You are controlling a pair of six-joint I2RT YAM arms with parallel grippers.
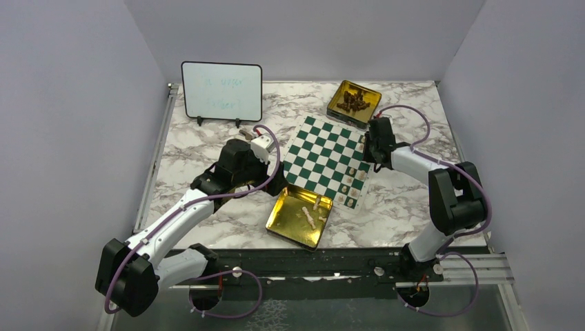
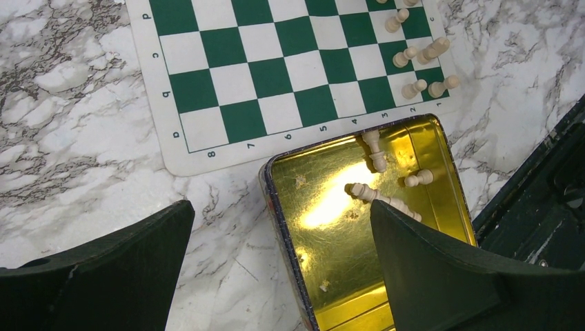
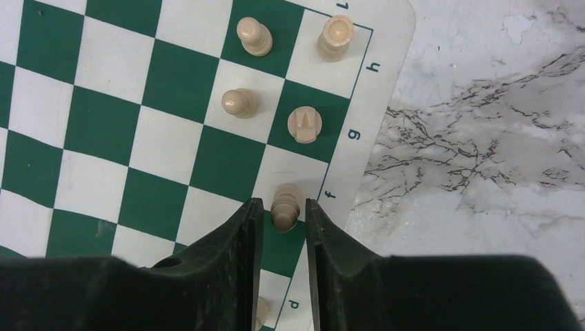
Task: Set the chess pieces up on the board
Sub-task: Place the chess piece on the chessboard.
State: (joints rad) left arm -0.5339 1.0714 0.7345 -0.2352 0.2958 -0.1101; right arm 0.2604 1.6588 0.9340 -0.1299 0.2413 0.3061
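**Right tool's fingers flank a piece at the board's edge**

Black fingers of the right tool (image 3: pixel 283 205) fill the bottom of the right wrist view. They stand to either side of one pale piece (image 3: pixel 286 195), which is upright on the outer row of the board (image 3: pixel 103 124), by the letter f. A sliver of board seems to show on each side of the piece, so the tool looks released rather than clenched.

Four more chess pieces (image 3: pixel 239 102) stand on the two outer rows beyond it, towards the h corner. Another piece shows partly beside the left finger, near the letter d.

From above, the green and white board lies turned at an angle on the marble surface (image 1: pixel 200 141), and the standing pieces line its right-hand edge.

Over on the other side, the left tool (image 2: pixel 281 207) hangs spread wide and holds nothing. It is above the near gold tin (image 2: pixel 324 227), with one finger over bare marble and the other over the tin. That tin sits just off the board's near corner, and a few pale pieces lie on their sides in it.

A second gold tin (image 1: pixel 338 109), holding dark pieces, sits at the far corner of the board. A small whiteboard (image 1: pixel 221 92) stands at the back left.
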